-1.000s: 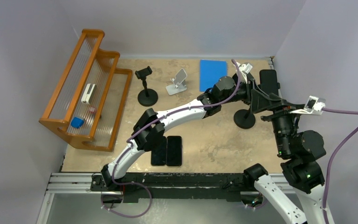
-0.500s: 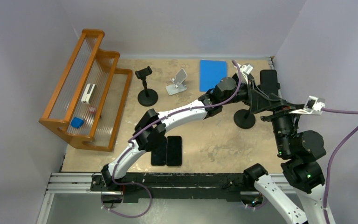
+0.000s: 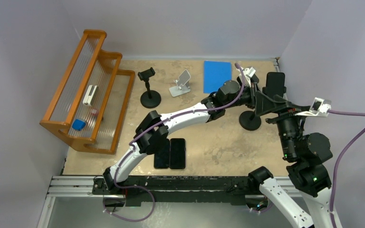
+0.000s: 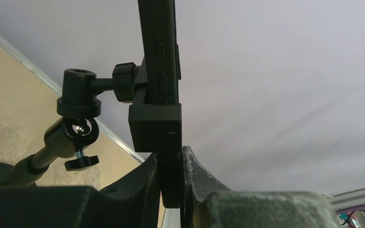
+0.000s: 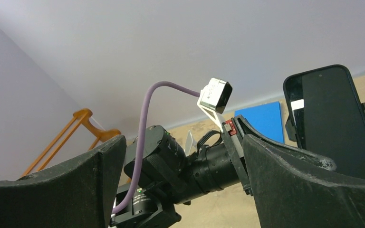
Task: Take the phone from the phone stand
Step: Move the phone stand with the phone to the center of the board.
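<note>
A black phone (image 3: 275, 83) stands upright in the clamp of a black phone stand (image 3: 250, 121) at the back right of the table. In the left wrist view the phone (image 4: 159, 47) shows edge-on, held in the stand's clamp (image 4: 154, 126). My left gripper (image 4: 171, 164) is shut on the phone's lower end just below the clamp, one finger on each face. My right gripper (image 5: 183, 190) is open and holds nothing. It hangs just in front of the stand, with the phone's screen (image 5: 335, 123) to its right and the left wrist beyond its fingers.
A wooden rack (image 3: 88, 90) stands at the left. A second black stand (image 3: 149, 90), a white stand (image 3: 181, 84) and a blue pad (image 3: 217, 76) are at the back. Two dark phones (image 3: 170, 153) lie flat near the front edge. The right wall is close behind the stand.
My left gripper's jaws have closed onto the phone's lower end and its wrist has stayed almost in place. The right arm has not moved.
</note>
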You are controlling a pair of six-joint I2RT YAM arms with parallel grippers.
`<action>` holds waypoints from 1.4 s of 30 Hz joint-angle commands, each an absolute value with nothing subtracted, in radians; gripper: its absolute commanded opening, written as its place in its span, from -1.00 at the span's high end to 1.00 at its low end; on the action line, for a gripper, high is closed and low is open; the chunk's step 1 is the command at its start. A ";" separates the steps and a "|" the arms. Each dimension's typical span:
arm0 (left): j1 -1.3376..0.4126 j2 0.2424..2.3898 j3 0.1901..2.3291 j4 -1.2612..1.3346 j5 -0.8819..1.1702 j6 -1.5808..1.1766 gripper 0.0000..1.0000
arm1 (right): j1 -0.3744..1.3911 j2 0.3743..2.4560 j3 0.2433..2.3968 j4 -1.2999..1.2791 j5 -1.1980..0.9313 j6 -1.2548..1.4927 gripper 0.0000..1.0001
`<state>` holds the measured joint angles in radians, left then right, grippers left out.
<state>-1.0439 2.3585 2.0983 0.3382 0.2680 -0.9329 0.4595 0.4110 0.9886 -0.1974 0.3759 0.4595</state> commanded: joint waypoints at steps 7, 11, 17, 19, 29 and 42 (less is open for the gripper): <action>-1.049 2.142 1.974 0.445 0.188 -0.896 1.00 | 0.485 0.360 1.054 -0.141 0.389 0.454 -0.86; -1.049 2.091 1.916 0.455 0.162 -0.881 1.00 | 0.485 0.360 1.055 -0.130 0.392 0.454 -0.86; -1.043 2.017 1.816 0.478 0.134 -0.874 1.00 | 0.486 0.368 1.056 -0.117 0.381 0.456 -0.86; -1.038 1.988 1.775 0.486 0.131 -0.877 1.00 | 0.485 0.373 1.054 -0.114 0.376 0.459 -0.86; -1.000 1.807 1.536 0.520 0.107 -0.878 1.00 | 0.486 0.410 1.012 -0.038 0.331 0.471 -0.86; -0.967 1.534 1.228 0.510 0.053 -0.870 1.00 | 0.485 0.592 1.031 0.066 0.198 0.533 -0.75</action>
<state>-0.9871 1.6981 1.2758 0.3538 0.0940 -0.8974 0.4793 0.5480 0.9981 -0.0170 0.2584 0.4995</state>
